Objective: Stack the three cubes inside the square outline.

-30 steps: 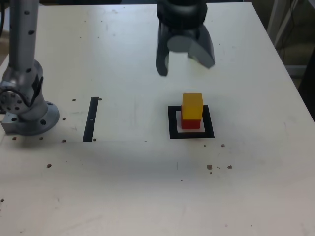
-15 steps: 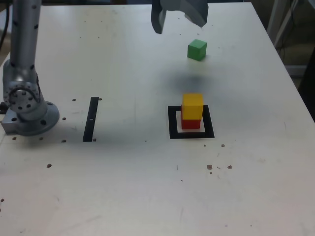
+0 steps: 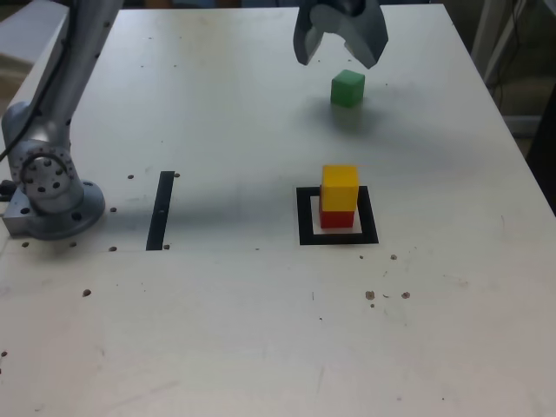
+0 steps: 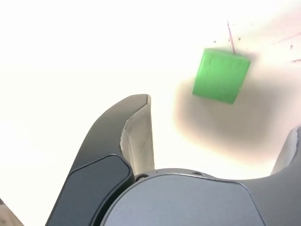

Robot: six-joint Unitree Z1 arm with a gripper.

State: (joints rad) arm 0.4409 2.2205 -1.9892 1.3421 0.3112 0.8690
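A yellow cube (image 3: 340,188) rests on a red cube (image 3: 336,217) inside the black square outline (image 3: 338,237) near the table's middle. A green cube (image 3: 347,89) lies alone on the table farther back. My gripper (image 3: 337,57) hangs open just above and behind the green cube, holding nothing. In the wrist view the green cube (image 4: 221,76) lies on the bright table beyond my gripper (image 4: 221,113), between the lines of the two dark fingers (image 4: 134,129).
The arm's grey base (image 3: 48,195) stands at the exterior view's left. A narrow black strip (image 3: 161,210) lies on the table between the base and the outline. Small dark specks dot the white tabletop.
My gripper has come down a little from over the stack and travelled toward the back of the table, ending above the green cube. Its jaws have stayed wide open. The cubes have not moved.
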